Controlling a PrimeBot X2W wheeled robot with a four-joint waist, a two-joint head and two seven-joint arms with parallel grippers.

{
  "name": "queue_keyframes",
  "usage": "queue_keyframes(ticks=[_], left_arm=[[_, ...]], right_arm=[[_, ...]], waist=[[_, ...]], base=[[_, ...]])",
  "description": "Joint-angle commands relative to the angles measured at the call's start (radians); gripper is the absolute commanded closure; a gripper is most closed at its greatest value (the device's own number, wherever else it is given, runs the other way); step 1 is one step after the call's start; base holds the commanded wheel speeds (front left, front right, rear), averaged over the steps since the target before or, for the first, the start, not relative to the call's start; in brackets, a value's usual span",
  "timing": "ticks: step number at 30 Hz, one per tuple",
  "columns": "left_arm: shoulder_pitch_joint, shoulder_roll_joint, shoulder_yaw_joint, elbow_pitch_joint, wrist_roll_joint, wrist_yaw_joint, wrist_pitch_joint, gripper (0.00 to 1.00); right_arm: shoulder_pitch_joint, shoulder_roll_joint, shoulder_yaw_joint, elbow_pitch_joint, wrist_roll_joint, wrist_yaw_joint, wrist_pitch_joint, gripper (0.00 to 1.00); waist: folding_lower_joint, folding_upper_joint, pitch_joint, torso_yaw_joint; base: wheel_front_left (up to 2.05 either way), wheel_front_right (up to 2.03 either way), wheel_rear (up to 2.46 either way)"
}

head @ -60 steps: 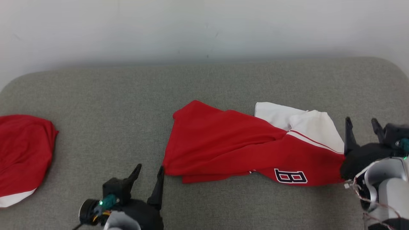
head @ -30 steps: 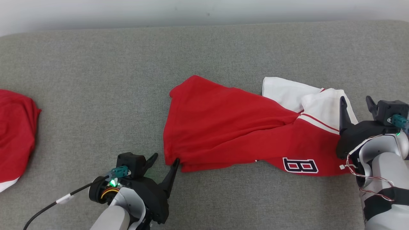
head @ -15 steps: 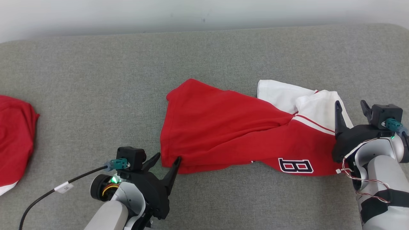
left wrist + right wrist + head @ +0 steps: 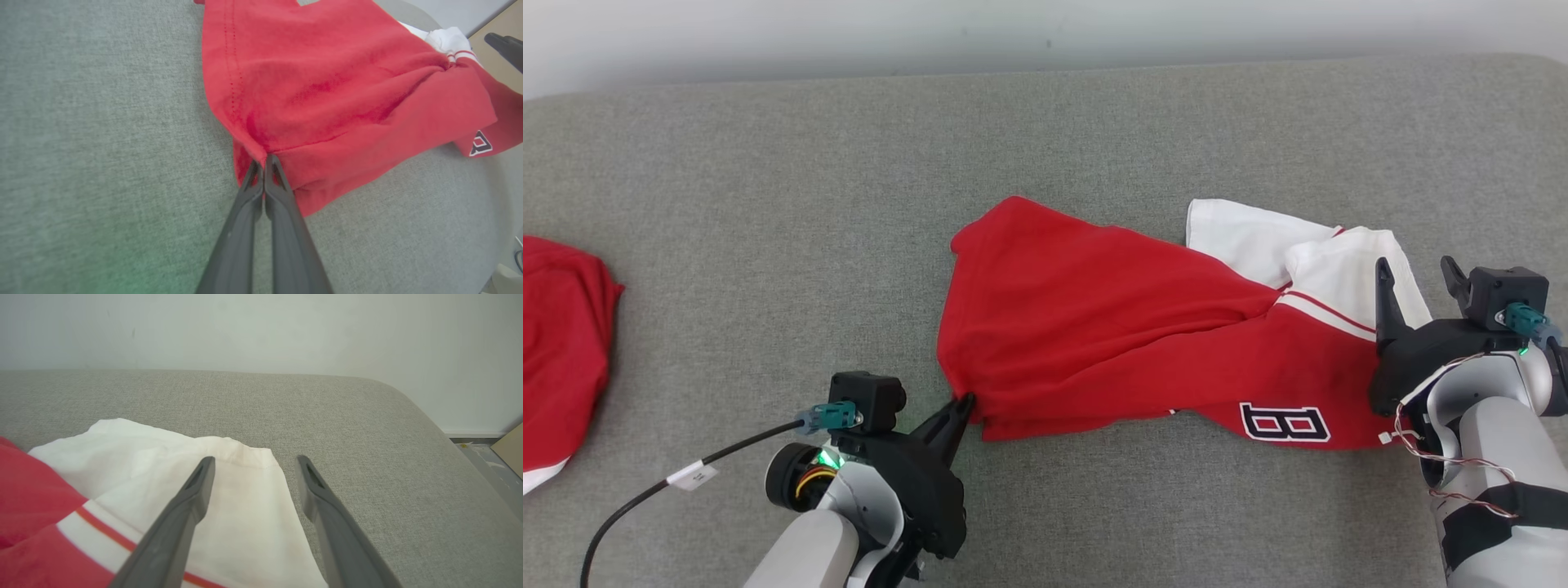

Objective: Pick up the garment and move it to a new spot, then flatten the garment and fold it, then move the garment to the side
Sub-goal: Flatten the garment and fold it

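Reading this as the pick-up grasp, half made: the left fingers [image 4: 956, 411] are pinched fully shut on the lower-left corner of the red and white knit shirt [image 4: 1111, 327], which lies crumpled from centre to right of the head view on the grey fabric-covered worktop [image 4: 768, 204]. The right fingers [image 4: 1385, 298] stand wide apart and hold nothing, one over the white sleeve [image 4: 1258, 237], the other over bare worktop, with the sleeve edge between them. Suggest closing the right pair on that white edge before any lift, else the shirt hangs off one corner. The left wrist view shows red layers stacked at the pinch. Can't tell how many are caught, so lift slowly and check. Raise both ends level and set down well away from the second red cloth [image 4: 564, 343] at far left. Writing: one dark block letter "B" [image 4: 1284, 422], white-outlined, at the shirt's lower right. The white tag [image 4: 692, 474] on the black cable [image 4: 645, 498] is too small to read.
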Motion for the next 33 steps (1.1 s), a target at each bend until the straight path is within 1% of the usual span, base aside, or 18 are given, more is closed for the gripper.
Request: queue_keyframes(ticks=[1, 6, 8, 10, 14, 15, 18, 21, 27, 30, 33], left_arm=[[-0.016, 0.001, 0.005, -0.007, 0.0, 0.005, -0.015, 1.0], [-0.016, 0.005, 0.015, -0.016, 0.001, 0.012, -0.039, 1.0], [-0.002, 0.01, 0.015, -0.029, 0.004, 0.016, -0.051, 1.0], [0.005, 0.011, 0.014, -0.035, 0.006, 0.017, -0.054, 1.0], [0.024, 0.012, 0.005, -0.053, 0.01, 0.025, -0.059, 1.0], [0.03, 0.013, 0.0, -0.062, 0.012, 0.025, -0.057, 1.0], [0.031, 0.016, -0.004, -0.068, 0.013, 0.026, -0.053, 1.0], [0.025, 0.017, -0.011, -0.08, 0.015, 0.024, -0.047, 1.0], [0.01, 0.016, -0.021, -0.103, 0.02, 0.031, -0.045, 1.0], [0.009, 0.016, -0.026, -0.113, 0.022, 0.033, -0.04, 1.0], [0.004, 0.013, -0.031, -0.118, 0.022, 0.035, -0.037, 1.0]], right_arm=[[-0.008, -0.003, 0.0, 0.0, 0.007, 0.001, -0.005, 0.0], [-0.023, -0.016, -0.016, 0.012, 0.016, 0.001, 0.018, 0.0], [-0.04, -0.028, -0.047, 0.033, 0.004, 0.001, 0.057, 0.0], [-0.048, -0.029, -0.056, 0.039, -0.003, 0.001, 0.071, 0.0], [-0.074, -0.042, -0.09, 0.071, -0.029, 0.001, 0.115, 0.0], [-0.089, -0.052, -0.117, 0.087, -0.051, 0.001, 0.131, 0.0], [-0.106, -0.051, -0.141, 0.104, -0.067, 0.001, 0.143, 0.0], [-0.128, -0.066, -0.173, 0.14, -0.092, 0.001, 0.162, 0.0], [-0.179, -0.073, -0.168, 0.218, -0.089, 0.001, 0.17, 0.0], [-0.192, -0.073, -0.153, 0.269, -0.086, 0.001, 0.213, 0.0], [-0.208, -0.074, -0.112, 0.317, -0.072, 0.002, 0.255, 0.0]], waist=[[0.0, -0.0001, 0.003, 0.002], [0.0, -0.0001, 0.014, 0.01], [0.0, -0.0001, 0.025, 0.018], [0.0, -0.0001, 0.028, 0.02], [0.0, -0.0001, 0.044, 0.034], [0.0, -0.0001, 0.053, 0.042], [0.0, -0.0001, 0.061, 0.051], [0.0, -0.0001, 0.073, 0.066], [0.0, -0.0001, 0.097, 0.088], [0.0, -0.0001, 0.104, 0.096], [0.0, -0.0001, 0.111, 0.101]], base=[[0.0, 0.0, 0.0], [0.0, 0.0, 0.0], [0.0, 0.0, 0.0], [0.0, 0.0, 0.0], [0.0, 0.0, 0.0], [0.0, 0.0, 0.0], [0.0, 0.0, 0.0], [0.0, 0.0, 0.0], [0.0, 0.0, 0.0], [0.0, 0.0, 0.0], [0.0, 0.0, 0.0]])
